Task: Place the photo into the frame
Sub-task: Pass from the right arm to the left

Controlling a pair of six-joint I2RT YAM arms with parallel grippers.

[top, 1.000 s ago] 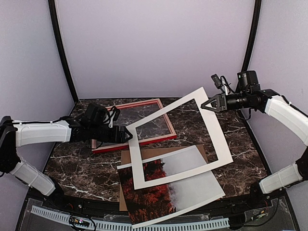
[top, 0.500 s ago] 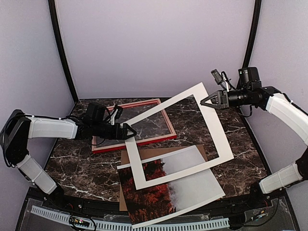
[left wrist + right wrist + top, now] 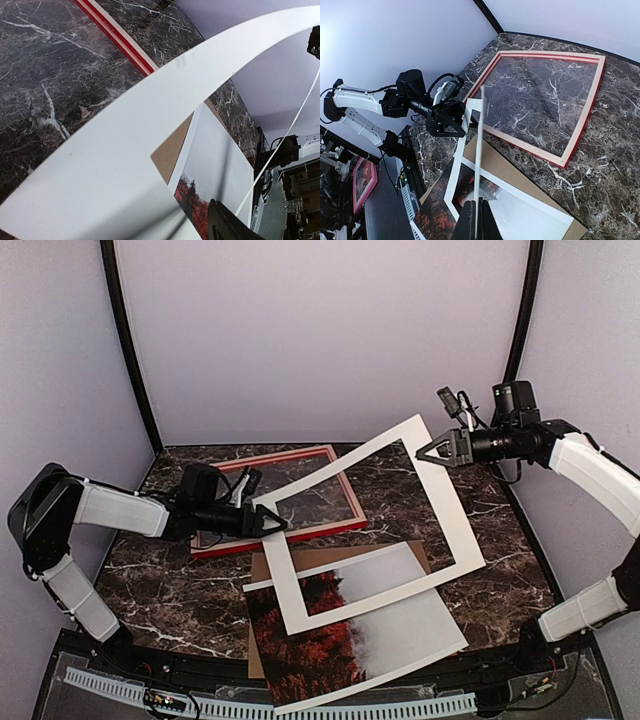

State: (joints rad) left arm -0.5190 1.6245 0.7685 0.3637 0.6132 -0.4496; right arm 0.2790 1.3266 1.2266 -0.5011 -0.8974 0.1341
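Up in the air over the table (image 3: 180, 610), the white mat (image 3: 450, 510) hangs tilted, its far corner high and its near edge low over the photo (image 3: 370, 650). The right gripper (image 3: 428, 455) pinches that far corner tight, and it has not let go in the last second.

The left side is what changed. The left arm has pulled its elbow in from the edge of the table. The left gripper (image 3: 272, 525) backed a little way off the mat's left corner and has now come right up to it again. Its fingers stand apart, with the thin mat running past them. It does not look like they are squeezing it.

So the mat now hangs from the right gripper alone, I think, and it has hardly moved.

The photo lies flat at the near side of the table, on top of the brown board (image 3: 320, 560). Its red trees point to the right. The frame (image 3: 530, 146) lies flat farther back and to the left, with only the dark table showing inside it. None of these three has moved.

The photo is not in the frame yet. The mat is off the photo but hangs above it, so I think it must be put down somewhere first.
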